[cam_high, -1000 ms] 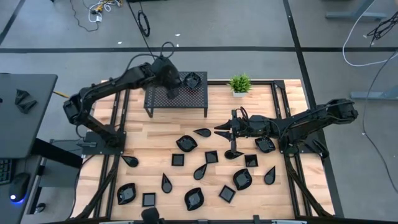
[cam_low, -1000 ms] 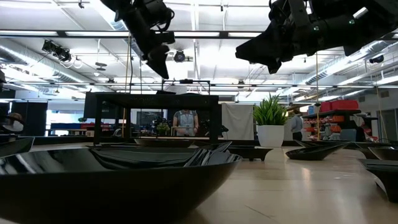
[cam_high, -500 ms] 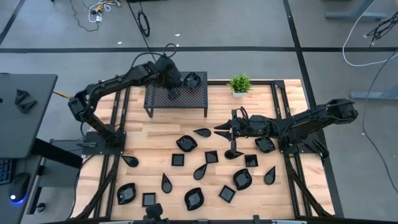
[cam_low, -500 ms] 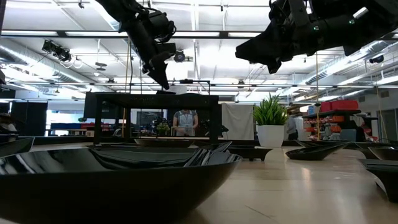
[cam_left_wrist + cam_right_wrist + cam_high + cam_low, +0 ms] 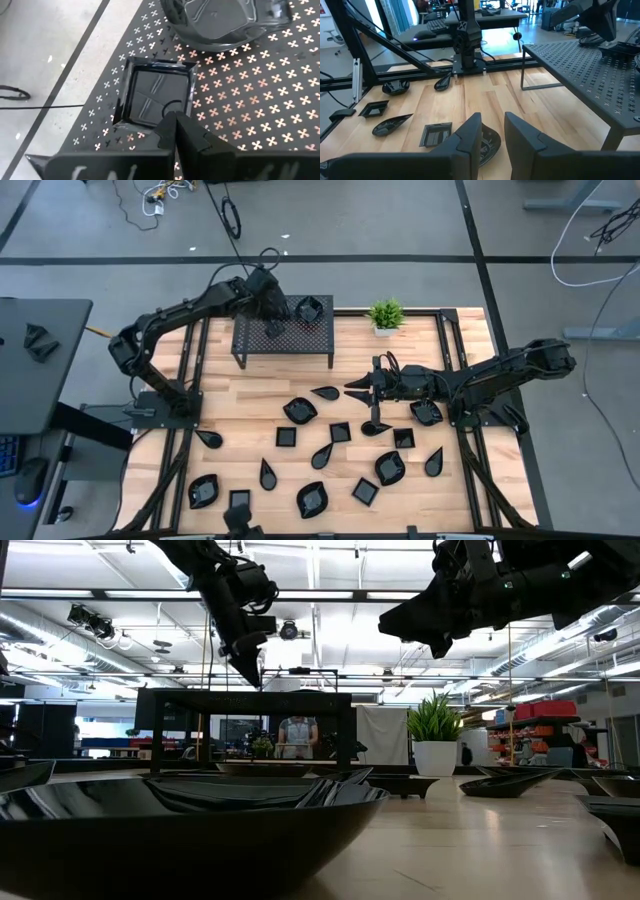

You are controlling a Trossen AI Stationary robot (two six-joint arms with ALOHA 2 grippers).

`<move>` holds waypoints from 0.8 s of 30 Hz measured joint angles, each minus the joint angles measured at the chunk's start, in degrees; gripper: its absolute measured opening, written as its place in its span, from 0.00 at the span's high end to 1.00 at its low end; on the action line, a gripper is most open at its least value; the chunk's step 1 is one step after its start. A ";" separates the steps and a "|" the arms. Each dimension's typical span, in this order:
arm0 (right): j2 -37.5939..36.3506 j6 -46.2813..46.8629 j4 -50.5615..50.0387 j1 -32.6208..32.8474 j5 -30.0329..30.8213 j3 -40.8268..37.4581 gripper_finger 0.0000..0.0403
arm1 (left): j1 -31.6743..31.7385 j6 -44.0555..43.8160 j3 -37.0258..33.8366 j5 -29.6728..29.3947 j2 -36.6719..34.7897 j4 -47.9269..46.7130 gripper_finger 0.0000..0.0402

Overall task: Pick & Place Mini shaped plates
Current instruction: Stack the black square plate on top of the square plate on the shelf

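The mini shaped plates [image 5: 330, 455] mostly lie scattered on the table [image 5: 250, 410]. One square plate [image 5: 155, 95] now sits on the mesh rack [image 5: 260, 110], released; the left end effector [image 5: 175, 131] has just clenched empty above it. The right end effector [image 5: 492, 131] hovers over the table, part open, grasping nothing.

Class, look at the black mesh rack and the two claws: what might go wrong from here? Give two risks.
1. The left claw is shut right above the small square glossy black plate on the black mesh metal rack; it could nudge that plate.
2. The right claw hangs over a rounded black plate among crowded plates and may bump neighbours.
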 joint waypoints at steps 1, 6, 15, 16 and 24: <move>0.00 0.00 0.00 0.01 -0.01 0.00 0.79 | -0.29 -0.97 0.00 0.04 -0.05 0.08 0.96; 0.00 -0.30 0.00 -0.01 0.01 0.00 0.79 | -0.61 -3.59 0.00 11.10 0.24 -0.17 0.99; 0.00 -0.17 0.00 -0.01 0.00 0.00 0.79 | 0.00 -2.30 0.00 7.61 4.03 -0.52 0.98; 0.00 -0.15 0.00 -0.01 0.00 0.00 0.79 | -0.04 -2.23 0.00 6.13 4.17 -0.52 0.99; 0.00 -0.20 0.00 -0.01 0.01 0.00 0.79 | -0.04 -1.97 0.00 -3.01 3.99 -1.36 0.97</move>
